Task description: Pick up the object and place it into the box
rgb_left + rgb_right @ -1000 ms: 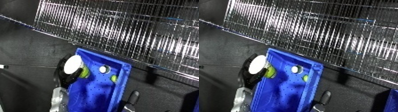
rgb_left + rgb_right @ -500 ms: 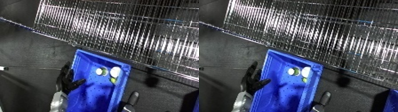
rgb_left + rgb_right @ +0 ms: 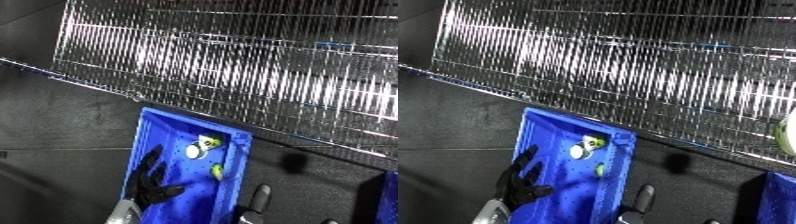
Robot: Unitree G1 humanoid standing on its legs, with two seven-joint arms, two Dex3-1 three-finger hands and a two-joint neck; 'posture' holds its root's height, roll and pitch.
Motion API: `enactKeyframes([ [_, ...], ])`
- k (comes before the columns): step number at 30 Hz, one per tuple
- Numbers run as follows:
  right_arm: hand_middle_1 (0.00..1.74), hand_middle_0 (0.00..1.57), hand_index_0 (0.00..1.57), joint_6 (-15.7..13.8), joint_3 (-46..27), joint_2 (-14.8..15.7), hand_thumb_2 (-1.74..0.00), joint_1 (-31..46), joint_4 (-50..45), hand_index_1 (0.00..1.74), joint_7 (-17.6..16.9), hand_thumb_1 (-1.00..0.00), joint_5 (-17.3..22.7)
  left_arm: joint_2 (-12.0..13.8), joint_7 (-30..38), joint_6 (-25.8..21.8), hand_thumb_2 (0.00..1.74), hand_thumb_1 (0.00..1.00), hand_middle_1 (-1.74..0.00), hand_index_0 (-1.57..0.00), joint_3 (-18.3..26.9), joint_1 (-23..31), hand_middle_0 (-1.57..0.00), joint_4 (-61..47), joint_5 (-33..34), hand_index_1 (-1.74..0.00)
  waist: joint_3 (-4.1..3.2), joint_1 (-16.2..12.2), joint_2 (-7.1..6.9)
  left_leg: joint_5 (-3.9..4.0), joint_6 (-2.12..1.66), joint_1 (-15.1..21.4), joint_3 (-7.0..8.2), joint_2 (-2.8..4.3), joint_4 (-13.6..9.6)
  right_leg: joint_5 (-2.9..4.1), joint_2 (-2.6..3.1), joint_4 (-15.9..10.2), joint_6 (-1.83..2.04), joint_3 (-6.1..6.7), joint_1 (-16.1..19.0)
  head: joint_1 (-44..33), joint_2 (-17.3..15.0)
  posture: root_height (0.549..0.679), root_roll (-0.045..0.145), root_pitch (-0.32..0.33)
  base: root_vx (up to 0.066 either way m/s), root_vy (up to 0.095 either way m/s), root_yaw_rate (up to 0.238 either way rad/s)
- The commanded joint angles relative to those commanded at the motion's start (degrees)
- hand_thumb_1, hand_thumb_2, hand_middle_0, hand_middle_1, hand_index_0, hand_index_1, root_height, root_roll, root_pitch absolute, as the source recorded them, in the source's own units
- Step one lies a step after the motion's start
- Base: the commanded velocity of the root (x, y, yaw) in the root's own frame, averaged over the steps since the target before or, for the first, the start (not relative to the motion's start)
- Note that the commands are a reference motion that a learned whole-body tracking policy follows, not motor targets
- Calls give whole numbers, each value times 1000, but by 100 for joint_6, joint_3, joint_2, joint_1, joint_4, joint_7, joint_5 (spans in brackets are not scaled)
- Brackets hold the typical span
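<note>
Two objects lie in blue bin | left hand fingers spread, empty | right hand unclear

The blue bin lies open from above; a wire rack blocks passage just behind it.

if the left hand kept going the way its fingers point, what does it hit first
Probably the white and yellow-green object lying in the blue bin. The left hand is open over the bin, fingers aimed up toward its far end. Height above the object is unclear, so it might pass over it.
</note>
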Motion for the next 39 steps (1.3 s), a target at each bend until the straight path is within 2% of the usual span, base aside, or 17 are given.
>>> enactKeyframes([
  [9, 0, 0, 0, 29, -1, -39, 0, -191, 5, 0, -63, 0, -99, -131, 98, 135, 0, 0, 0, 0, -339, -71, 0, -97, 387, 0, 0, -120, 123, -27, 10, -18, 104, 26, 73, 145, 17, -52, 51, 116, -79, 1513, -82, 654, 32, 94, -19, 12, -103],
  [14, 0, 0, 0, 40, -46, -90, 0, -258, 24, 0, -56, 0, -190, -233, 172, 161, 0, 0, 0, 0, -544, -73, 0, -218, 536, 0, 0, -173, 246, 12, 16, 17, 140, 45, 20, 170, 6, -1, 67, 156, -123, 2501, -74, 653, 31, 93, -15, 38, -56],
  [21, 0, 0, 0, 53, -74, -180, 0, -298, -41, 0, 28, 0, -286, -359, 403, 154, 0, 0, 0, 0, -743, -34, 0, -402, 651, 0, 0, -231, 375, 29, 18, 78, 138, 31, -5, 169, -37, 98, 68, 166, -157, 2997, -164, 652, 34, 85, -9, 31, -57],
  [24, 0, 0, 0, 68, -24, -201, 0, -297, -123, 0, 276, 0, -343, -348, 458, 219, 0, 0, 0, 0, -775, -47, 0, -472, 684, 0, 0, -260, 393, 33, 20, 114, 147, 34, -16, 169, -48, 133, 66, 172, -161, 3195, -284, 651, 35, 81, -4, 23, -87],
  [30, 0, 0, 0, 196, 264, -273, 0, -309, -452, 0, 1147, 0, -448, -324, 555, 232, 0, 0, 0, 0, -852, -29, 0, -631, 766, 0, 0, -299, 399, 41, 4, 156, 162, 48, -39, 156, -63, 169, 66, 188, -168, 3474, -361, 651, 37, 78, -9, 9, -52],
  [34, 0, 0, 0, 163, 502, -387, 0, -283, -1002, 0, 1437, 0, -432, -260, 616, 301, 0, 0, 0, 0, -883, 15, 0, -773, 804, 0, 0, -321, 381, 51, -12, 157, 171, 55, -45, 169, -72, 157, 75, 186, -179, 3480, -358, 651, 38, 80, -16, -4, -46],
  [37, 0, 0, 0, 83, 711, -526, 0, -241, -1892, 0, 1297, 0, -521, -219, 682, 319, 0, 0, 0, 0, -900, 113, 0, -919, 778, 0, 0, -366, 349, 64, -30, 154, 192, 77, -57, 178, -68, 136, 78, 195, -191, 3335, -343, 651, 39, 83, -21, 3, -67],
  [39, 0, 0, 0, -143, 813, -659, 0, -133, -2819, 0, 856, 0, -643, -192, 725, 313, 0, 0, 0, 0, -894, 202, 0, -1008, 744, 0, 0, -416, 317, 70, -38, 148, 213, 101, -63, 179, -64, 137, 80, 209, -210, 3145, -302, 651, 39, 85, -20, 7, -72],
])
